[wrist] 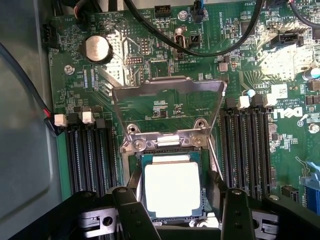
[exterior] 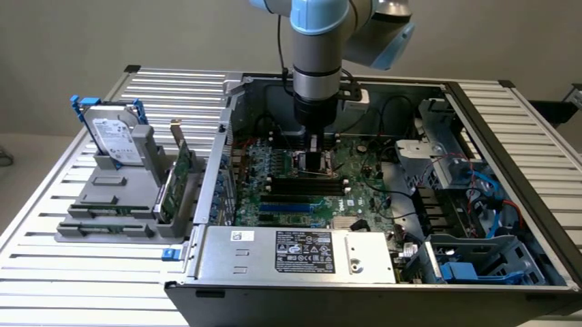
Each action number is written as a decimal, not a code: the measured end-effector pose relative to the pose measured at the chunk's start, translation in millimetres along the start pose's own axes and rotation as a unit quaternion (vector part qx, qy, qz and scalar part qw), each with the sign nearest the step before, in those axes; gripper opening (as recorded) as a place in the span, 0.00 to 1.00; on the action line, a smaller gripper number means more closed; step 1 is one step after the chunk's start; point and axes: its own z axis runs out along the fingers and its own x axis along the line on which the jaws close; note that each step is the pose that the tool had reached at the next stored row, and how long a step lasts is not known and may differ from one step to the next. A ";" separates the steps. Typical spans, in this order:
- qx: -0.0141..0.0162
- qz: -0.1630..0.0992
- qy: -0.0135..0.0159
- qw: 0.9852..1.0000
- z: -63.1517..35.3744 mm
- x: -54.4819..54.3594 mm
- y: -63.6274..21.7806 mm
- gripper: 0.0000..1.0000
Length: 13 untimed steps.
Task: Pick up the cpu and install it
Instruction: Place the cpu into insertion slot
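Where the hinged load plate (wrist: 167, 90) stands flipped open, the cpu (wrist: 171, 189) lies flat in the motherboard socket (wrist: 170, 142), with RAM slots (wrist: 92, 155) crowding both flanks. The gripper (wrist: 181, 200) straddles the chip, jaws spread wider than it, clasping nothing. The arm (exterior: 317, 61) hangs vertically inside the open computer case (exterior: 509, 157), the case walls well apart from it.

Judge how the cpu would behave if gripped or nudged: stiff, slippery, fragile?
The cpu looks like a thin flat square with a metal top, so probably stiff and light. Its smooth silvery top is likely slippery; edges should hold better. Lying flat on the motherboard below the gripper, it seems unlikely to roll or tip.
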 end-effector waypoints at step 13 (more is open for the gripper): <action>0.000 0.000 -0.001 1.000 -0.5 4.8 -0.4 0.62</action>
